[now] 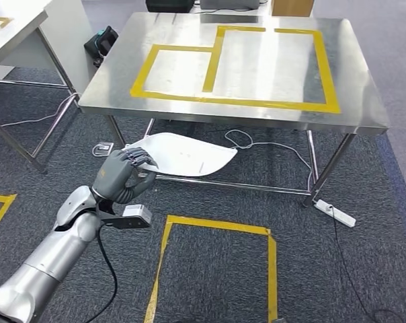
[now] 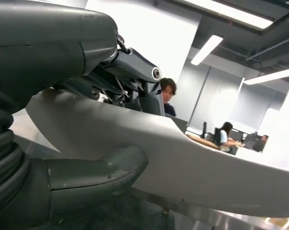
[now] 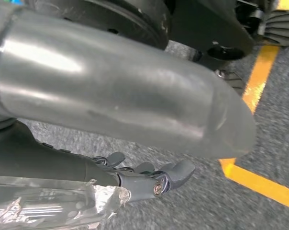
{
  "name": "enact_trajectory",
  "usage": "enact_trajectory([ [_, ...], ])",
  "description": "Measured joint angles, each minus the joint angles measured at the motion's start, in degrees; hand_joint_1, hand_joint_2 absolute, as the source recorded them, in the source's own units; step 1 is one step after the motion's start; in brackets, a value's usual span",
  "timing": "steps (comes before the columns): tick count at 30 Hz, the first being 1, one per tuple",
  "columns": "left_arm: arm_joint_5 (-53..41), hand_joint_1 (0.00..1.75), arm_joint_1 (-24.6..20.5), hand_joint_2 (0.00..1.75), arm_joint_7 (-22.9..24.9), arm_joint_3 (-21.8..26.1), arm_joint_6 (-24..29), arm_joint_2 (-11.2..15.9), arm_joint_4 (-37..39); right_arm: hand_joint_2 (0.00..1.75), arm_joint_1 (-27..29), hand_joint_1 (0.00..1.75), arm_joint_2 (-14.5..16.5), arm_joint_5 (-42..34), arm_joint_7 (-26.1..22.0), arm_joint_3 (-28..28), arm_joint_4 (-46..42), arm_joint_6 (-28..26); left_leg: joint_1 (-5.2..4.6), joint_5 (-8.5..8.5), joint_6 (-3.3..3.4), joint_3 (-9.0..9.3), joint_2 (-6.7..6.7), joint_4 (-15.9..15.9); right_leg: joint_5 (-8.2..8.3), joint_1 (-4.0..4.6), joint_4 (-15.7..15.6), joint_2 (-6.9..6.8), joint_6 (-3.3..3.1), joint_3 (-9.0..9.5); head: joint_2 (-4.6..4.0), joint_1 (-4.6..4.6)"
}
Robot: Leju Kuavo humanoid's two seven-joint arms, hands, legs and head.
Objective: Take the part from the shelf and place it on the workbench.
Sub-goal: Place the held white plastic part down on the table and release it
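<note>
Thin, stiff, probably light white part (image 1: pixel 185 155), pinched at one end by left robot hand (image 1: pixel 122 176), cantilevered low before the table (image 1: pixel 231 101). Right robot hand (image 3: pixel 150 179) seemingly empty, fingers loosely apart.

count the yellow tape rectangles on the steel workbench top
2 on the shiny steel workbench: a smaller yellow tape rectangle on the left part and a larger yellow tape rectangle adjoining it on the right, sharing a strip. None seem hidden; the top shows fully.

One white part (image 1: pixel 188 155), two tables (image 1: pixel 343 111)
</note>
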Motion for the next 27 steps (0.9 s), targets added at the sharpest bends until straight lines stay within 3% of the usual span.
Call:
enact_trajectory([
  [3, -0.05, 1.24, 0.06, 1.75, 0.00, 0.45, 0.13, 0.03, 0.07, 0.00, -0.29, 0.00, -0.18, 0.03, -0.01, -0.01, -0.02, 0.00, 0.25, -0.56, 0.26, 1.56, -0.43, -1.28, -0.53, 0.44, 0.35, -0.11, 0.70, 1.48, 0.00, 0.12],
  [4, -0.07, 1.24, 0.04, 1.75, 0.00, 0.56, 0.15, 0.02, 0.08, 0.00, -0.43, 0.00, -0.22, 0.04, -0.01, -0.01, -0.03, -0.01, 0.36, -0.90, 0.48, 2.19, -0.51, -1.30, -0.41, 0.45, 1.87, -0.26, 0.92, 0.94, 0.00, 0.20],
  [6, -0.07, 1.24, 0.12, 1.75, -0.01, 0.71, 0.17, 0.03, 0.10, 0.00, -0.58, 0.00, -0.25, 0.04, 0.01, -0.01, -0.04, -0.02, 0.37, -1.69, 0.98, 3.38, -0.60, -1.30, -1.40, 0.45, 7.77, -0.54, 1.22, -2.69, 0.00, 0.29],
  [8, -0.08, 1.24, 0.39, 1.75, -0.01, 0.71, 0.16, 0.03, 0.18, 0.00, -0.50, 0.00, -0.25, 0.04, 0.04, -0.01, -0.04, -0.02, 0.31, -2.92, 1.27, 4.60, -0.68, -1.28, -4.70, 0.48, 13.89, -0.62, 1.39, -7.63, 0.00, 0.36],
  [10, -0.13, 1.24, 0.68, 1.75, -0.01, 0.71, 0.16, 0.03, 0.31, 0.00, -0.24, 0.00, -0.25, 0.04, 0.07, -0.01, -0.04, -0.01, 0.28, -4.41, 1.31, 6.43, -0.82, -1.26, -7.33, 0.49, 14.53, -0.62, 1.49, -10.47, 0.00, 0.42],
  [11, -0.17, 1.24, 0.75, 1.75, 0.00, 0.71, 0.16, 0.03, 0.35, 0.00, -0.12, 0.00, -0.25, 0.04, 0.09, -0.01, -0.04, 0.00, 0.28, -5.25, 1.25, 7.57, -0.89, -1.26, -6.60, 0.47, 12.44, -0.62, 1.50, -10.86, 0.00, 0.42],
  [12, -0.20, 1.24, 0.77, 1.75, 0.00, 0.71, 0.16, 0.01, 0.38, 0.00, -0.02, 0.00, -0.25, 0.04, 0.09, -0.01, -0.04, 0.00, 0.28, -6.13, 1.16, 8.67, -0.93, -1.27, -3.88, 0.43, 9.23, -0.62, 1.51, -10.80, 0.00, 0.42],
  [14, -0.26, 1.24, 0.75, 1.75, 0.00, 0.69, 0.16, -0.04, 0.49, 0.00, 0.15, 0.00, -0.25, 0.04, 0.08, -0.01, 0.04, -0.01, 0.14, -7.78, 0.86, 10.40, -1.00, -1.15, 4.50, 0.37, 2.62, -0.70, 1.21, -10.35, 0.00, 0.48],
  [15, -0.30, 1.24, 0.71, 1.75, 0.00, 0.70, 0.17, -0.08, 0.54, 0.00, 0.18, 0.00, -0.25, 0.05, 0.09, -0.01, 0.09, -0.01, 0.09, -8.42, 0.65, 10.88, -1.05, -1.18, 7.55, 0.43, 0.72, -0.69, 0.86, -10.06, 0.00, 0.42],
  [16, -0.34, 1.24, 0.65, 1.75, 0.00, 0.74, 0.18, -0.10, 0.59, 0.00, 0.15, 0.00, -0.25, 0.07, 0.10, -0.01, 0.13, -0.02, 0.07, -8.81, 0.42, 11.24, -1.11, -1.14, 8.98, 0.53, -0.18, -0.71, 0.43, -9.84, 0.00, 0.36],
  [17, -0.38, 1.24, 0.60, 1.75, 0.00, 0.81, 0.19, -0.14, 0.60, 0.00, 0.02, 0.00, -0.25, 0.10, 0.11, -0.02, 0.12, -0.04, 0.10, -9.00, 0.23, 11.39, -1.16, -1.09, 8.77, 0.55, -0.24, -0.69, -0.04, -9.43, 0.00, 0.26],
  [19, -0.40, 1.24, 0.47, 1.75, 0.00, 1.06, 0.21, -0.16, 0.60, 0.00, -0.17, 0.00, -0.26, 0.20, 0.11, -0.02, 0.11, -0.05, 0.18, -8.44, -0.38, 10.32, -0.88, 1.16, 8.39, 0.43, -0.54, -0.64, -0.75, -8.57, 0.00, 0.14],
  [21, -0.41, 1.24, 0.45, 1.75, 0.00, 1.22, 0.22, -0.19, 0.61, 0.00, -0.31, 0.00, -0.27, 0.30, 0.09, -0.02, 0.11, -0.04, 0.40, -8.37, -1.20, 6.32, -0.51, 7.23, 7.60, 0.28, -0.77, -0.60, -1.25, -7.52, 0.00, 0.05],
  [23, -0.41, 1.24, 0.59, 1.75, 0.00, 1.25, 0.23, -0.18, 0.69, 0.00, -0.29, 0.00, -0.27, 0.37, 0.10, -0.02, 0.11, -0.04, 0.80, -11.03, -1.81, 1.20, -0.38, 13.62, 6.40, 0.25, -0.82, -0.60, -1.36, -6.26, 0.00, 0.00],
  [24, -0.41, 1.24, 0.69, 1.75, 0.00, 1.26, 0.23, -0.17, 0.74, 0.00, -0.23, 0.00, -0.27, 0.39, 0.10, -0.03, 0.11, -0.04, 0.97, -12.63, -1.96, -0.66, -0.35, 15.16, 5.73, 0.23, -0.82, -0.60, -1.32, -5.46, 0.00, -0.03],
  [25, -0.42, 1.24, 0.75, 1.75, 0.00, 1.27, 0.22, -0.16, 0.78, 0.00, -0.19, 0.00, -0.27, 0.40, 0.11, -0.03, 0.11, -0.04, 1.09, -13.46, -2.03, -1.68, -0.33, 15.16, 5.04, 0.20, -0.82, -0.59, -1.27, -4.56, 0.00, -0.01],
  [26, -0.42, 1.24, 0.78, 1.75, 0.00, 1.29, 0.22, -0.15, 0.80, 0.00, -0.18, 0.00, -0.27, 0.41, 0.11, -0.03, 0.11, -0.04, 1.16, -12.93, -2.02, -1.86, -0.30, 13.56, 4.33, 0.14, -0.83, -0.58, -1.20, -3.57, 0.00, -0.01],
  [27, -0.42, 1.24, 0.78, 1.75, 0.00, 1.32, 0.22, -0.15, 0.81, 0.00, -0.20, 0.00, -0.27, 0.42, 0.11, -0.03, 0.11, -0.04, 1.20, -10.86, -1.98, -1.36, -0.24, 10.66, 3.58, 0.08, -0.84, -0.58, -1.06, -2.56, 0.00, -0.03],
])
